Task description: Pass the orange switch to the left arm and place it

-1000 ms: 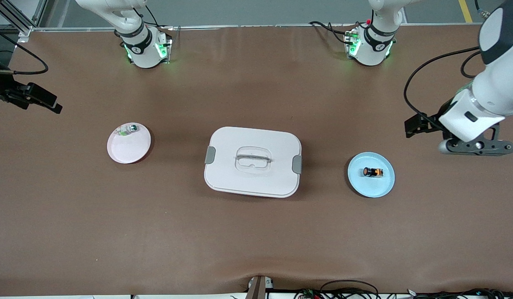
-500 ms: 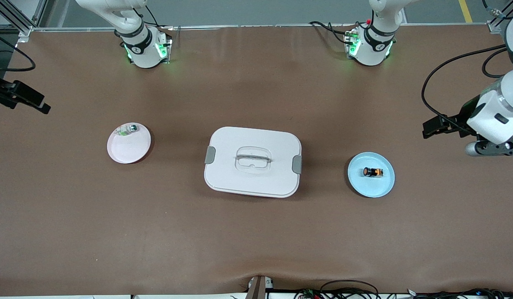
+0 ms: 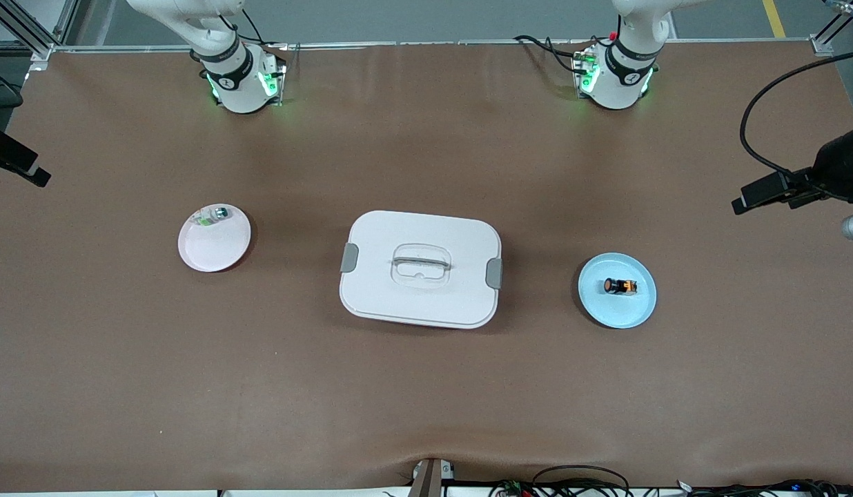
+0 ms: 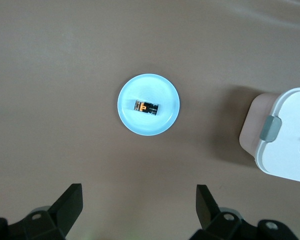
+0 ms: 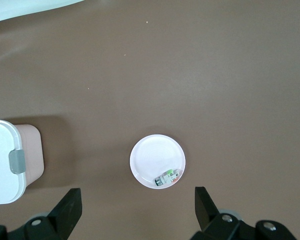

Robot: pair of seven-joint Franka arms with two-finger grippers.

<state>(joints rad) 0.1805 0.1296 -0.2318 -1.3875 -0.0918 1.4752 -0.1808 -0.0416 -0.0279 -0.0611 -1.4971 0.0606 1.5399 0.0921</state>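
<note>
The orange switch (image 3: 620, 286) lies on its side in the middle of a light blue plate (image 3: 637, 314), toward the left arm's end of the worktop (image 3: 426, 400). The left tool (image 4: 140, 210) hangs high over the worktop's edge at that end, its fingers (image 4: 70, 202) spread wide apart and empty — the plate and switch (image 4: 145, 106) sit below and ahead of it, with bare brown surface all round the plate's rim.

The box (image 3: 421, 269) stands in the middle of the worktop, lid on, grey latches at both short sides, between the two plates and well apart from each. Its corner shows at the margin of both wrist views.

The right tool (image 5: 137, 210) hangs over the worktop's edge at the right arm's end, fingers likewise wide apart, holding nothing. Below and ahead of it is a white plate (image 5: 152, 157) — a small clear-and-green part (image 5: 169, 177) rests at its rim.
</note>
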